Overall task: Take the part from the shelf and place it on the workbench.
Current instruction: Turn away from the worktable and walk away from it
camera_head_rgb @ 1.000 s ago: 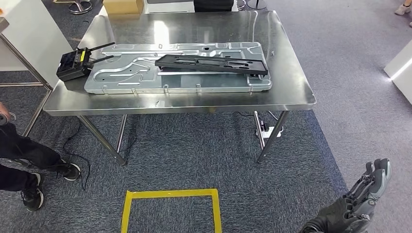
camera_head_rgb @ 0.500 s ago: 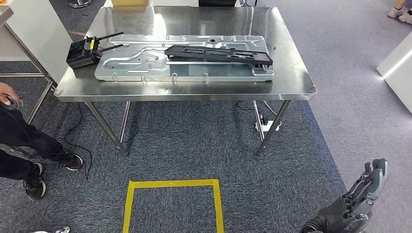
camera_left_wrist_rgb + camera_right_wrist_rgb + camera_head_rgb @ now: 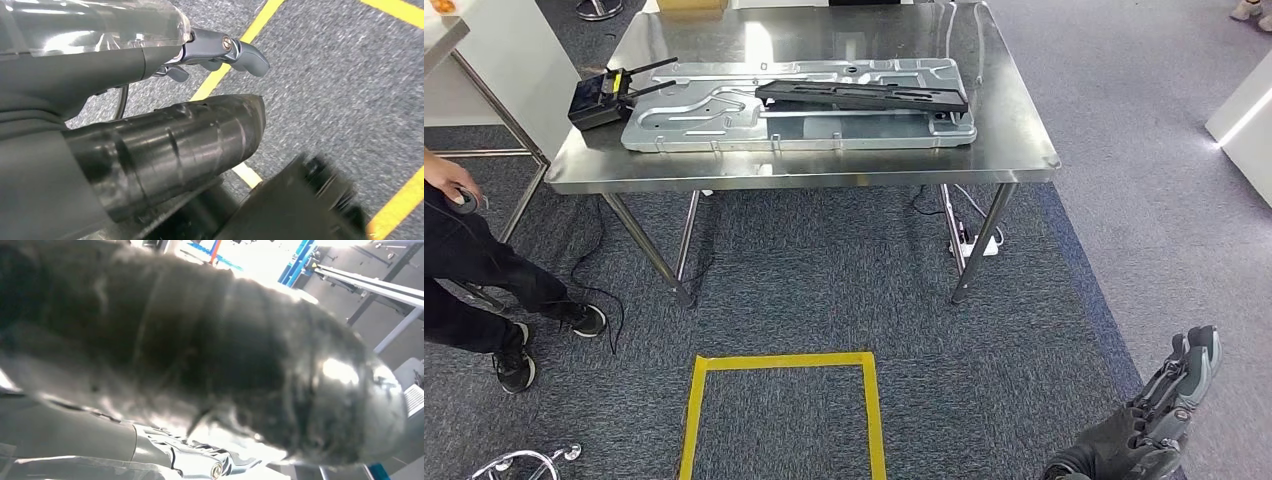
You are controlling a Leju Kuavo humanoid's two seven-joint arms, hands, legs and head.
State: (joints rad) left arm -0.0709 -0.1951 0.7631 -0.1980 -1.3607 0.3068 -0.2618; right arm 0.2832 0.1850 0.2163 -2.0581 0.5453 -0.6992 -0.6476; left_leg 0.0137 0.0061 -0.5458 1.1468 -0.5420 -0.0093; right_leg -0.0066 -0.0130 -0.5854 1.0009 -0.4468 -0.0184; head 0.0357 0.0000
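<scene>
The part, a long black bar, lies across a metal panel on the workbench, well ahead and to the left of the right hand, which hangs low with fingers partly curled, holding nothing. Left hand: state unclear. Placement appears complete; next, likely stepping away.

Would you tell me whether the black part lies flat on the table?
No: the black part rests atop the silver panel, not on the table.

Grey carpet floor, yellow tape square, white cabinet
</scene>
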